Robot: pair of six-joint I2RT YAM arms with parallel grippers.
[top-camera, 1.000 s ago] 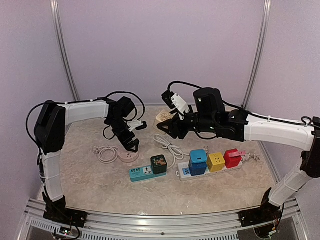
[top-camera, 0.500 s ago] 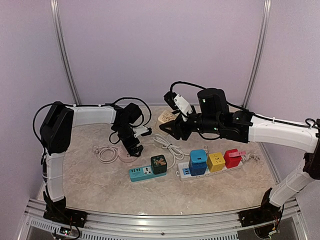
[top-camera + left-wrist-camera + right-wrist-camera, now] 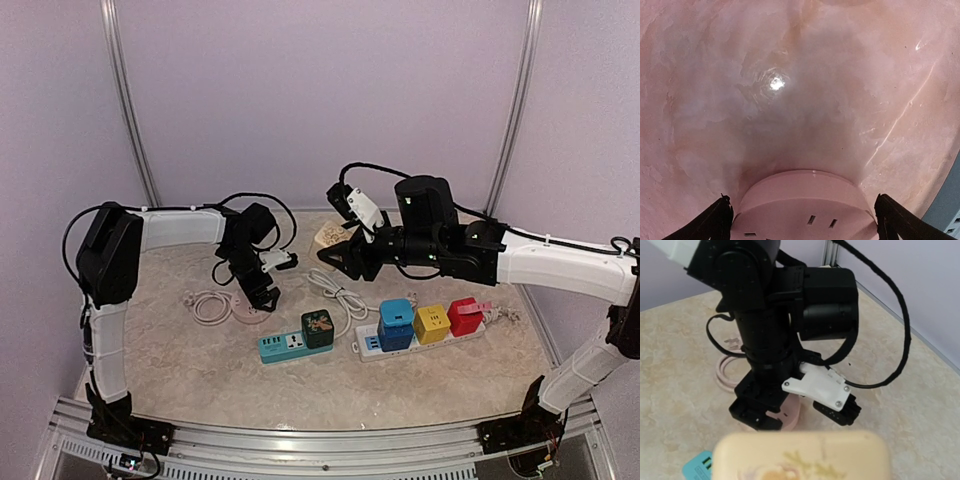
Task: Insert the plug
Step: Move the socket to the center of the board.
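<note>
Plug (image 3: 802,456) cream, clamped in my right gripper (image 3: 337,256) above mid table (image 3: 200,365), my left gripper (image 3: 804,224) spread wide, fingers (image 3: 715,223) either side of pink round socket (image 3: 805,197).

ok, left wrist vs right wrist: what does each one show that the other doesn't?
Left wrist only: the slots on top of the pink round socket, seen close up, between its own open fingertips.
Right wrist only: the left gripper seen from outside, the pink cable coil, the corner of a teal strip, and a blurred cream block along the bottom edge. Its own fingers do not show.
Both: the pink round socket and the marble table.
</note>
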